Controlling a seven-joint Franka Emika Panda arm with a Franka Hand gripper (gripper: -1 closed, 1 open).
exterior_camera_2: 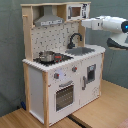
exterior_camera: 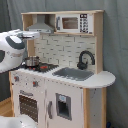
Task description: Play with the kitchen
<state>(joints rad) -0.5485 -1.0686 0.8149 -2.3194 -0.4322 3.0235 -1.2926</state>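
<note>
White and light-wood kitchen (exterior_camera: 60, 75) fills centre of both exterior views, pot (exterior_camera_2: 46, 56) on stovetop. Arm (exterior_camera_2: 107, 24) at upper right of second exterior view, near microwave (exterior_camera_2: 75, 11). Finger state: can't tell.

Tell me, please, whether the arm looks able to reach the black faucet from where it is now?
Probably yes. In the second exterior view the arm hangs in front of the kitchen, with nothing visible between it and the faucet; the sink below is open too.

Pot (exterior_camera_2: 46, 55) on stovetop (exterior_camera_2: 54, 58); sink (exterior_camera: 74, 73) beside; faucet (exterior_camera: 85, 58) apparently behind sink.
</note>
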